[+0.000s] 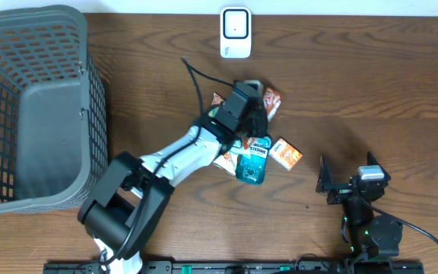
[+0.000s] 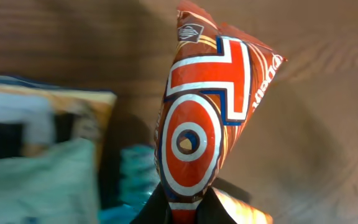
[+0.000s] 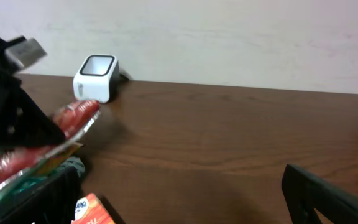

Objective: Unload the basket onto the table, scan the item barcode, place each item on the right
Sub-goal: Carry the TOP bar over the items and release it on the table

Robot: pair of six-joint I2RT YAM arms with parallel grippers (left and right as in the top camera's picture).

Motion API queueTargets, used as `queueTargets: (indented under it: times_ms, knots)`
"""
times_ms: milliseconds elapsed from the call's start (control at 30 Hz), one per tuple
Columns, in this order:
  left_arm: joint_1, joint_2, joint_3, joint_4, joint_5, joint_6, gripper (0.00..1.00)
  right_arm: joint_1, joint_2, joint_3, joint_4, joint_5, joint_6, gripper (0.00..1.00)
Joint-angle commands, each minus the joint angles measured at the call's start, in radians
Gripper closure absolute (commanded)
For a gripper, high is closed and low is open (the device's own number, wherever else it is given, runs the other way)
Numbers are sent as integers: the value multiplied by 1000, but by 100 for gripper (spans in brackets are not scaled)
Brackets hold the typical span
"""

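A red and orange snack packet [image 2: 204,118] with white lettering stands up between the fingers of my left gripper [image 2: 182,211], which is shut on its lower end. From overhead the left gripper [image 1: 248,105] hovers over a small pile of goods, and the packet [image 1: 271,100] sticks out on its right side. The white barcode scanner [image 1: 235,32] stands at the table's far edge, apart from the packet. In the right wrist view the scanner [image 3: 95,76] sits by the wall with the packet [image 3: 74,117] in front of it. My right gripper [image 1: 346,173] rests open near the front right, holding nothing.
A teal mouthwash bottle [image 1: 252,161] and an orange box [image 1: 286,153] lie under and beside the left arm. A large grey mesh basket [image 1: 29,106] fills the left side. A black cable [image 1: 196,80] runs over the table towards the left gripper.
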Motion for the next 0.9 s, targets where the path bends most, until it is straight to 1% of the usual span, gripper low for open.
queueTargets:
  times_ms: [0, 33, 67, 133, 200, 233, 300, 400, 500, 600, 667, 733, 767, 800, 867]
  knots:
    - [-16, -10, 2, 16, 8, -21, 86, -2, 0, -1, -4, -3, -14, 1]
    - [-16, -10, 2, 17, 8, -21, 76, -2, 0, -1, -4, -3, -14, 1]
    - [-16, -11, 2, 17, 8, -20, 70, -2, 0, -1, -4, -3, -15, 1]
    - [-13, -14, 6, 17, 8, -20, 49, -2, 0, -1, -4, -3, -14, 1]
    - [-13, -26, 13, 16, 8, -2, 24, -2, 0, -1, -4, -3, -15, 1]
    - [-13, -37, 17, 15, 8, 19, 15, -2, 0, -1, -4, -3, -15, 1]
    - [-13, -75, 26, 13, -2, 84, 7, -2, 0, -1, -4, -3, -15, 1]
    - [-13, -159, 39, -18, -84, 158, 4, -2, 0, -1, -4, -3, -14, 1]
    - [-13, -276, 54, -51, -243, 241, 4, -2, 0, -1, -4, -3, -14, 1]
    - [-13, -402, 72, -45, -457, 365, 3, -2, 0, -1, -4, -3, -14, 1]
    - [-13, -474, 85, -27, -572, 459, 3, -2, 0, -1, -4, -3, -14, 1]
    - [-13, -535, 90, 11, -643, 552, 3, -2, 0, -1, -4, -3, -14, 1]
    - [-13, -578, 90, 47, -676, 632, 3, -2, 0, -1, -4, -3, -14, 1]
    - [-13, -592, 90, 58, -682, 663, 3, -2, 0, -1, -4, -3, -15, 1]
    - [-13, -642, 90, 83, -703, 784, 3, -2, 0, -1, -4, -3, -14, 1]
